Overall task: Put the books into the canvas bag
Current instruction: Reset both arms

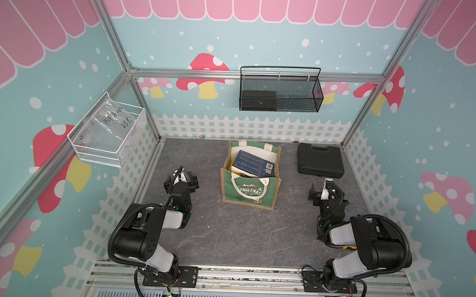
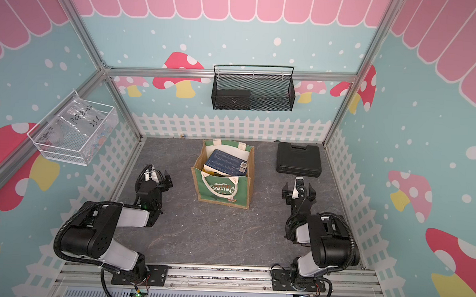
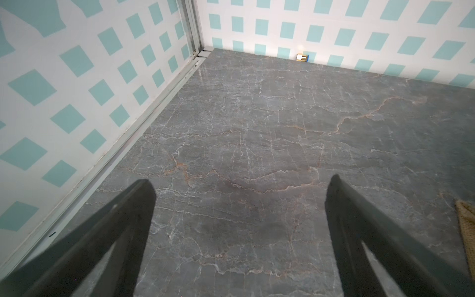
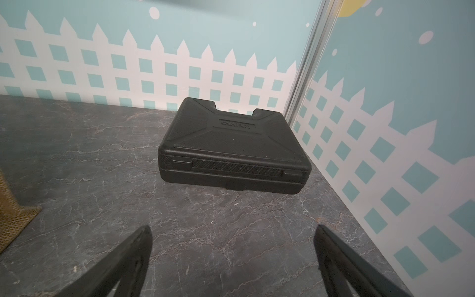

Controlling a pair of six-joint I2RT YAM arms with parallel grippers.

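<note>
The left hand [image 3: 240,185] is nearest, low over the bare grey tabletop [image 1: 227,231] by the left wall. Its two fingers stand wide apart with nothing between them. The right hand [image 4: 232,231] is on the other side, also spread wide and holding nothing, and it points at the black case [image 4: 231,149]. Between the two hands, a little farther back, the canvas bag [image 1: 250,191] stands upright with its mouth open to the top. Its wide green side faces the robot, and the white word "CHRISTMAS" is printed there under a white rope handle. The books [image 1: 254,162] are inside the bag. The top one is dark blue and lies tilted, with its long side running across the bag from left to right and white barcode stickers at its right end. A bit of yellow shows under it on the left. Farther back on the right, the black case lies flat near the corner, and I cannot read the raised letters on its lid. A small gold piece [image 3: 302,57] sits against the back wall. Up on the walls hang a white wire basket [image 1: 101,159] holding a clear plastic bag [image 1: 109,121] with black handwriting, and a black mesh basket [image 1: 299,99] with a dark box [image 1: 258,99] inside.
</note>
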